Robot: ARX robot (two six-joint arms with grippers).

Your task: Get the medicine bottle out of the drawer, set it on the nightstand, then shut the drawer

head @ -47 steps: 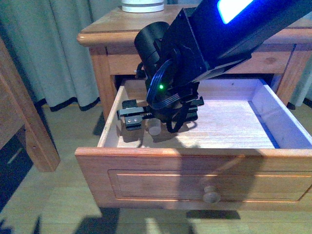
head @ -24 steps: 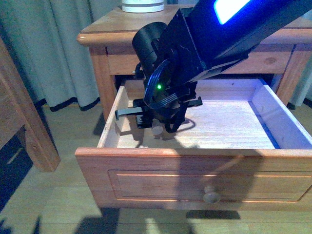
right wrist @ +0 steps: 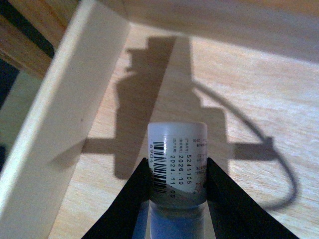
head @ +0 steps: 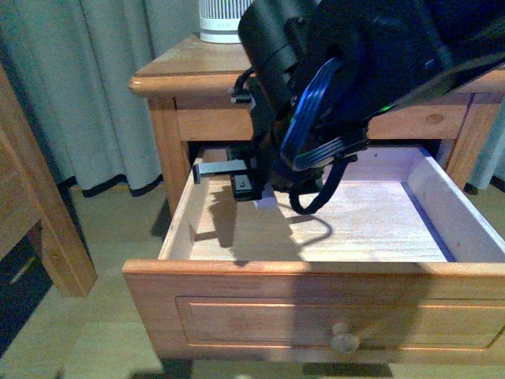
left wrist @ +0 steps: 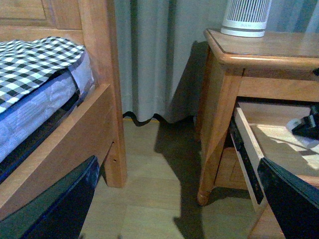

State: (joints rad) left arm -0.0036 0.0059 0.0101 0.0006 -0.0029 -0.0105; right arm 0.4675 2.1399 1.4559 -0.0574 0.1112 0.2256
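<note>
The medicine bottle [head: 265, 199], small and white with a barcode label, is held above the pale floor of the open drawer [head: 316, 309]. My right gripper [head: 254, 189] is shut on it, over the drawer's back left part. In the right wrist view the bottle [right wrist: 177, 157] sits between the two black fingers [right wrist: 133, 201], clear of the drawer floor [right wrist: 259, 94], and throws a shadow on it. The nightstand [head: 180, 69] stands behind, its top well above the gripper's height. My left gripper [left wrist: 174, 219] is open and empty, low over the floor to the left of the nightstand [left wrist: 259, 52].
A tall white ribbed device [head: 224, 20] stands on the nightstand top at the back left. The drawer's round knob [head: 343, 340] faces me. A wooden bed frame [left wrist: 94, 124] with a checked cover [left wrist: 35, 59] stands to the left, and grey curtains [left wrist: 149, 55] hang behind.
My right gripper has shut on the bottle and lifted it off the drawer floor, rising toward the nightstand top. The drawer has stayed open.
</note>
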